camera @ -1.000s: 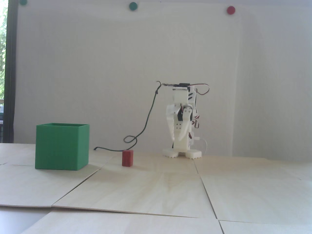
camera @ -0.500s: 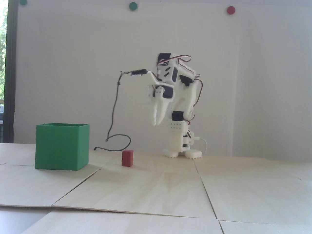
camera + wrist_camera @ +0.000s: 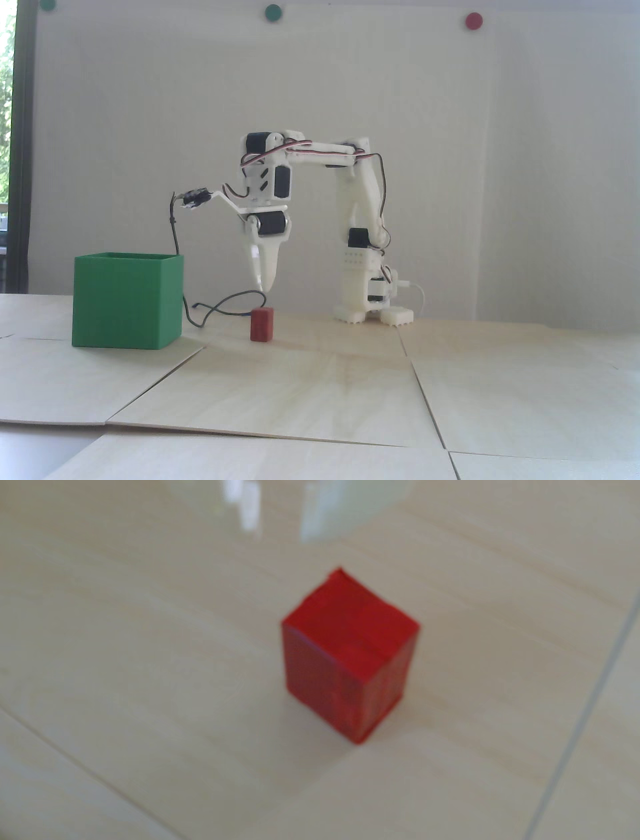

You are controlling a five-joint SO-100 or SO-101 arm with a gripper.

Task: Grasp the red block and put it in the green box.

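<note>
Just above the red block (image 3: 262, 324) hang the fingers (image 3: 263, 280)

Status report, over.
Gripper shut, hovering above red block. Block upright on table, untouched. Green box left in fixed view. Dark cable between.

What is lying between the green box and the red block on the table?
In the fixed view, a thin dark cable loops on the table between the green box and the red block; nothing else lies there.
</note>
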